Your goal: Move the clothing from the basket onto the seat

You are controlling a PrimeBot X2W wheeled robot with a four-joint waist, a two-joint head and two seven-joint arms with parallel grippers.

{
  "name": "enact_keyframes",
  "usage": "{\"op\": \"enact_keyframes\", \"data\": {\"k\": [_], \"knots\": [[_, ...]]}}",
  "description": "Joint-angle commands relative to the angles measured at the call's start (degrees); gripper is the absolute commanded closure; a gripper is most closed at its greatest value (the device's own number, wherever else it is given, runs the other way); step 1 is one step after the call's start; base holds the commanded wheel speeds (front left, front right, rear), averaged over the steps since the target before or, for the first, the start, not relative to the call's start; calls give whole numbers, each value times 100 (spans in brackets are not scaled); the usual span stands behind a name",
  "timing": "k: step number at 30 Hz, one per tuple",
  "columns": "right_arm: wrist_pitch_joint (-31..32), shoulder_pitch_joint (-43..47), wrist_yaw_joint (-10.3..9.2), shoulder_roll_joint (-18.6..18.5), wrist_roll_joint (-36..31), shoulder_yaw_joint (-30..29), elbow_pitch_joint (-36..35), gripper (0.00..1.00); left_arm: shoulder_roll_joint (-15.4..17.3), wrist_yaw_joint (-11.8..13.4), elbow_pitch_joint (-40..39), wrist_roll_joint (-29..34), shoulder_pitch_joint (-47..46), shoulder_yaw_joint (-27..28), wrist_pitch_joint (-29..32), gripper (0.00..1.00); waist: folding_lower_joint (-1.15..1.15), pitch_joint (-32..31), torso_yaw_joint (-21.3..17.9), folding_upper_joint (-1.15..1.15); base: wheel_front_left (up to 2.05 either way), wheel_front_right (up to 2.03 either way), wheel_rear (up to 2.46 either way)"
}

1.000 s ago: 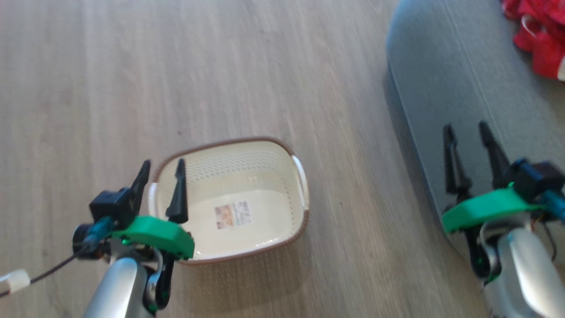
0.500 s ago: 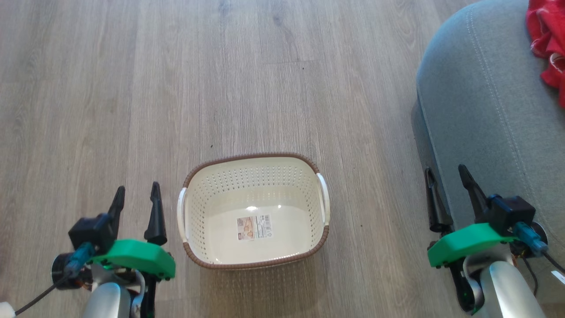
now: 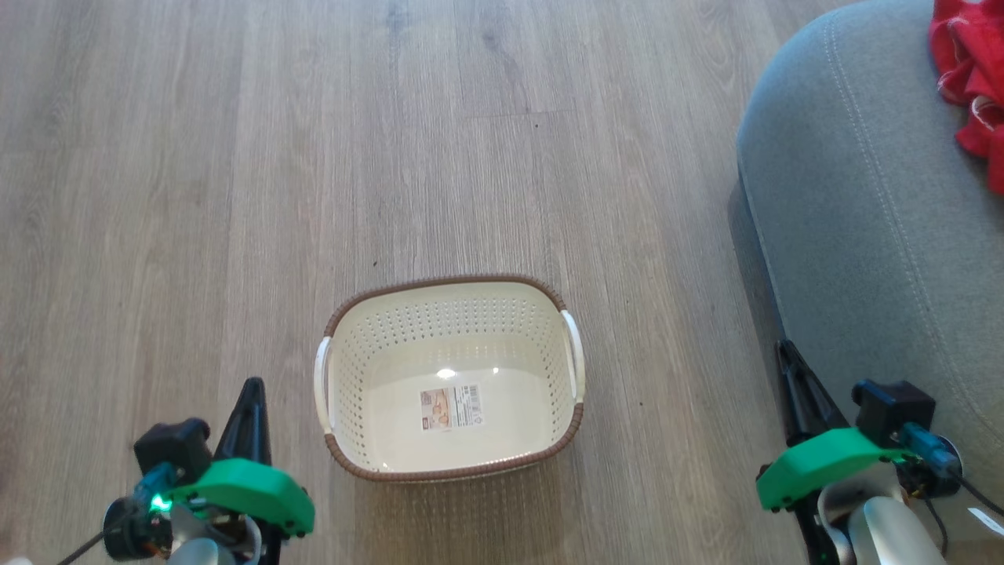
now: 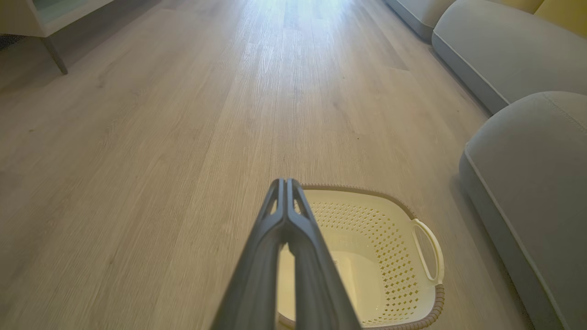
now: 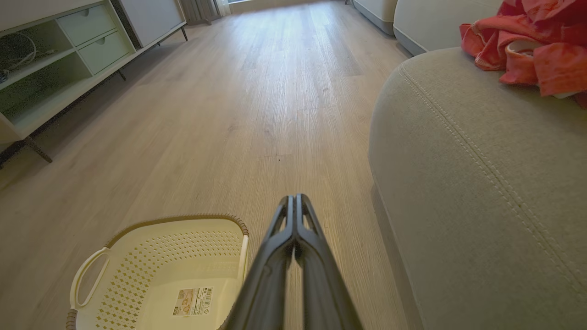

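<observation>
The clothing (image 3: 969, 74) lies on the seat (image 3: 863, 235), ahead and right of the clenched, empty right pincer (image 3: 787, 353); the left pincer (image 3: 252, 390), likewise clenched, flanks the empty basket (image 3: 439, 280).

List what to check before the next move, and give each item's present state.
1. The clothing lies on the seat: ok.
2. All of the clothing rests on the seat: cannot tell, it runs past the picture's edge.
3. The basket holds nothing but its label sticker: ok.
4. The basket stands upright on the floor: ok.
5. The left hand is shut and holds nothing: ok.
6. The right hand is shut and holds nothing: ok.
</observation>
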Motion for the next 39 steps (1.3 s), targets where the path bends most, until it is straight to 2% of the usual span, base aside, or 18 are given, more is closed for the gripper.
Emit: {"op": "enact_keyframes", "data": {"k": [1,39], "knots": [[30,-170,2,-5,185,-10,-198,100,22,-29,-178,-164,-201,49,47,100,0,-10,5,0,0,0,0],[617,-150,16,-33,2774,-121,-400,100,29,-245,-355,-2578,-213,229,653,100,0,-262,106,0,0,0,0]]}}
